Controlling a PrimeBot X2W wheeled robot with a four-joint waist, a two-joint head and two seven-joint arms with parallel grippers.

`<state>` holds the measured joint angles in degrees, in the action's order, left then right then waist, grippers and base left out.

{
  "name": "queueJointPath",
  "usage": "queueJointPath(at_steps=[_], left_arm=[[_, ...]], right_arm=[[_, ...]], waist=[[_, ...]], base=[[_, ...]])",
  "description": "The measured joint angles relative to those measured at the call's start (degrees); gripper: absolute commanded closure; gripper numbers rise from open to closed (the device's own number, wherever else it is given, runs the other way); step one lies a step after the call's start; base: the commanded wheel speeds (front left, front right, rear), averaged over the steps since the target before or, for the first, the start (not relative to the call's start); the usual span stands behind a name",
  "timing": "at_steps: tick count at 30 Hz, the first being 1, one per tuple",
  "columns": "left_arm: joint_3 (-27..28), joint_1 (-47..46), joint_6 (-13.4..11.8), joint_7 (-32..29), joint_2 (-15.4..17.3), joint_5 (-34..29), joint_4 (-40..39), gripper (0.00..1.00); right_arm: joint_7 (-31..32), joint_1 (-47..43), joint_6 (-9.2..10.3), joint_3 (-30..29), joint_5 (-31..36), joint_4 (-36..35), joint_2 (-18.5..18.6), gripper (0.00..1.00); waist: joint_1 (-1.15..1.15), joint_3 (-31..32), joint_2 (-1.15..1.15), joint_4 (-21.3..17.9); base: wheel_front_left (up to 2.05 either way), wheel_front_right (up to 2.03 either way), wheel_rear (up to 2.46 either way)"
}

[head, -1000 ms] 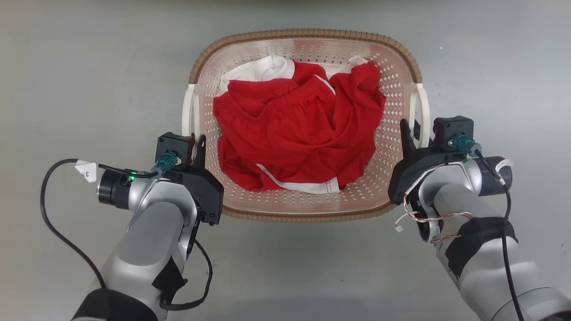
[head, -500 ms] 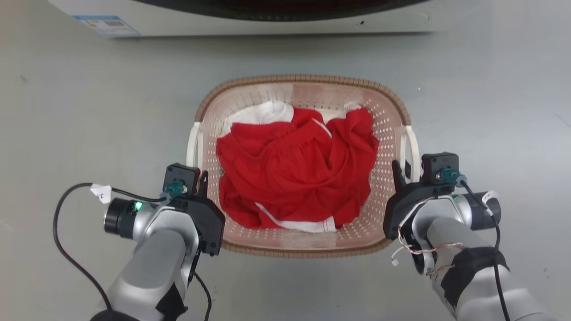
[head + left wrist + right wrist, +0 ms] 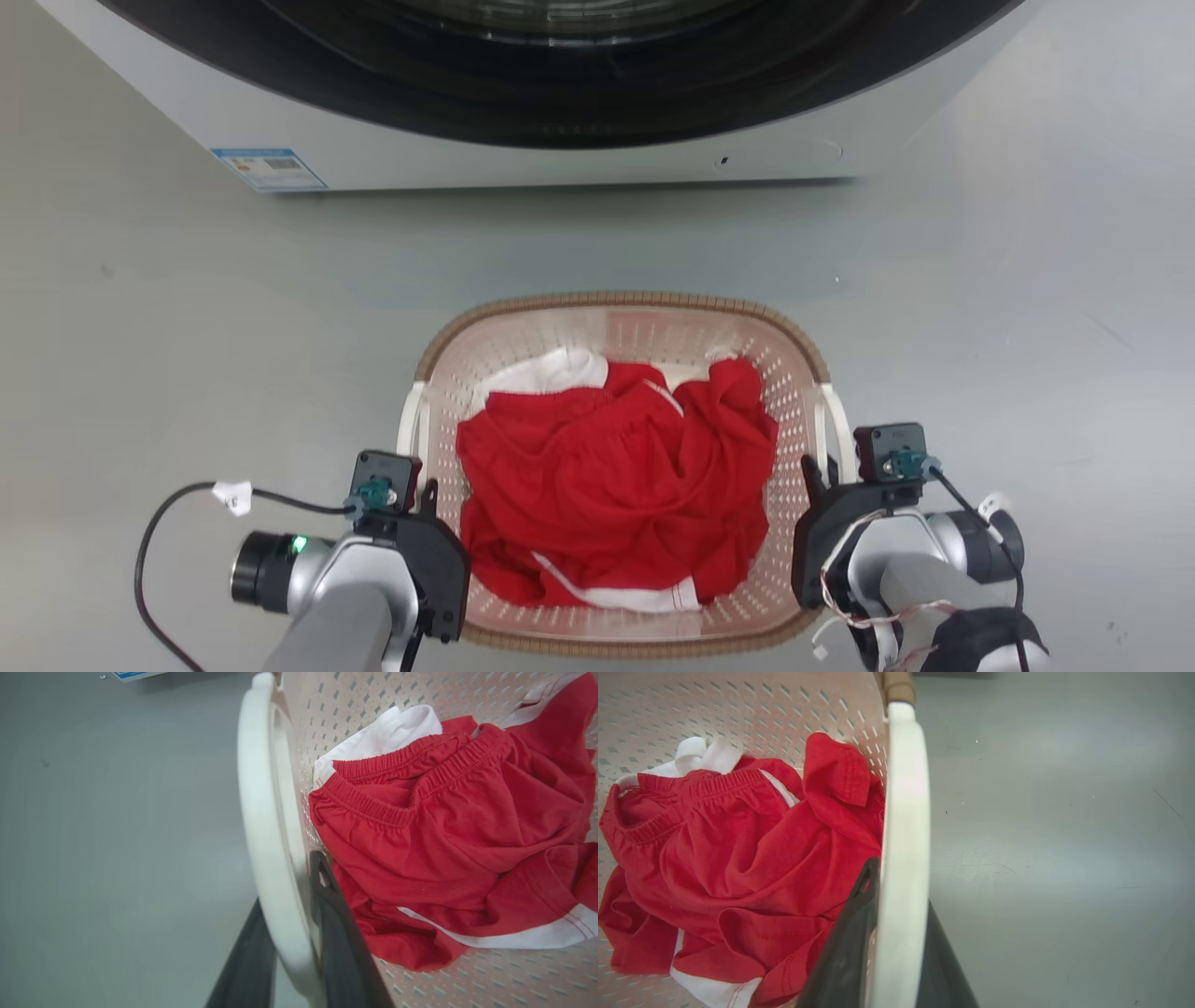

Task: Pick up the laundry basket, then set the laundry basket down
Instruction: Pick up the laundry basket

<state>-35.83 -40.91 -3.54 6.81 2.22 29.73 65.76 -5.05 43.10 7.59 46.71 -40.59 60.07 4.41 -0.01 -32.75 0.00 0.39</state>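
Left end effector (image 3: pixel 288 879) and right end effector (image 3: pixel 900 884) seem clenched on the white handles (image 3: pixel 254 788), the best hold for this stiff, probably light laundry basket (image 3: pixel 616 301).

A smooth grey floor (image 3: pixel 168 355) is seen, evenly lit and marked by a few faint scuffs. At its far side a white washing machine (image 3: pixel 579 166) is placed, with a dark round door (image 3: pixel 560 84) and a small blue-edged label (image 3: pixel 269 169) stuck low on its front.
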Motion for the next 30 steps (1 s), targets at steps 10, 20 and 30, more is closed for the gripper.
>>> queueJointPath(at_steps=[10,20,30], left_arm=[[-2.04,5.37,-0.03,-1.22,0.03,2.45,0.59,1.00],[-4.07,10.29,-0.05,-2.98,0.02,4.68,0.66,1.00],[-5.81,14.49,0.00,-5.30,0.04,6.04,1.07,1.00]], right_arm=[[2.03,-5.36,0.07,3.43,-3.44,-0.48,0.00,1.00],[5.08,-10.23,0.43,5.84,-6.77,-0.20,-0.18,1.00],[8.59,-14.21,0.47,8.51,-9.62,-0.32,-0.27,1.00]], waist=[[0.00,5.98,0.00,-0.30],[-0.01,12.01,-0.01,-0.45],[-0.01,18.42,-0.01,-0.64]], base=[[0.00,0.00,0.00],[0.00,0.00,0.00],[0.00,0.00,0.00]])
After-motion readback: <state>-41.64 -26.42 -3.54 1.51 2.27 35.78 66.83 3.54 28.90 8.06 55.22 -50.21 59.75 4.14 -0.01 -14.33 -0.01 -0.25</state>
